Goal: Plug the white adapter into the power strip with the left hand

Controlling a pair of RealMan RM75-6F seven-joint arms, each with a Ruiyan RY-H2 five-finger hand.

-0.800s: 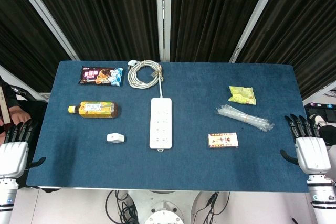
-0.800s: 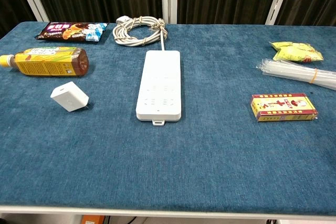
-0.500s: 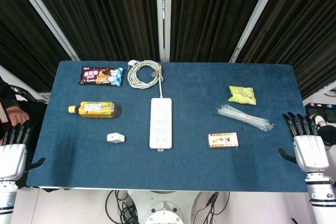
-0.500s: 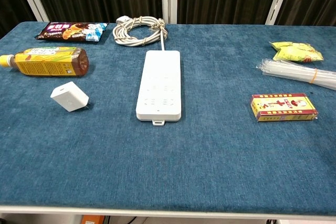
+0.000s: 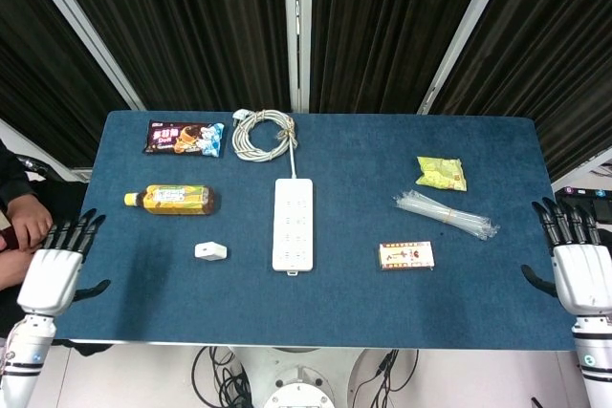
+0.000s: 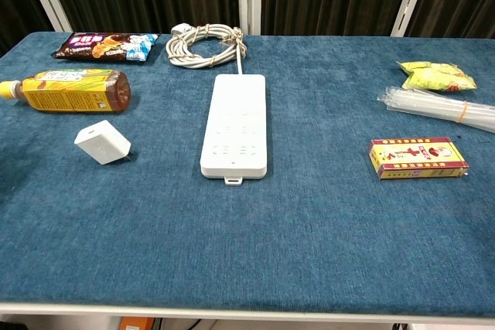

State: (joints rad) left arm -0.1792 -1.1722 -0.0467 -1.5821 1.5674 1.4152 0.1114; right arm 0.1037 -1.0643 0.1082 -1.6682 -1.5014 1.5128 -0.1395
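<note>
Only the head view shows the robot's body; the chest view shows none of it. At about 8 o'clock in that view is the left hand (image 5: 53,269): a white, smooth, boxy shell over the back, with slender black fingers (image 5: 75,232) and a black thumb. Below it a white round wrist runs into a silver-grey ring marked with small dark spots. At about 4 o'clock is the right hand (image 5: 578,269), built the same way: white shell, black fingers (image 5: 566,222), black thumb, then a white wrist with a grey ring beneath it. No cables or lettering can be made out on either.
</note>
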